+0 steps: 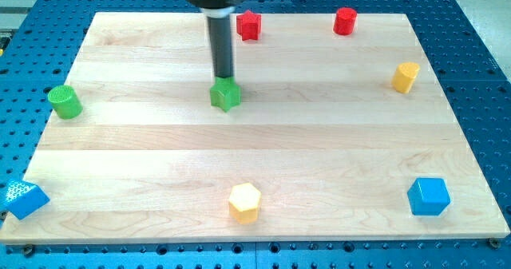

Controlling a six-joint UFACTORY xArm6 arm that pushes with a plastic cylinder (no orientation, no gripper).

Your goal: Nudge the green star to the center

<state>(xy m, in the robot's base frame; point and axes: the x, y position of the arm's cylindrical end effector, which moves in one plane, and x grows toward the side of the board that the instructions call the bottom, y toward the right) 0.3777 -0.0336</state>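
The green star (226, 96) lies on the wooden board (319, 141), left of the board's middle and in its upper half. My tip (224, 78) stands right at the star's top edge, touching it or nearly so, on the side toward the view's top. The dark rod rises straight up from there to the arm at the view's top.
A green cylinder (64, 101) stands at the left edge. A red star (249, 25) and a red cylinder (345, 21) are at the top. A yellow block (405, 77) is at the right, a yellow hexagon (244, 202) at bottom middle, a blue cube (429, 196) bottom right, a blue block (25, 198) bottom left.
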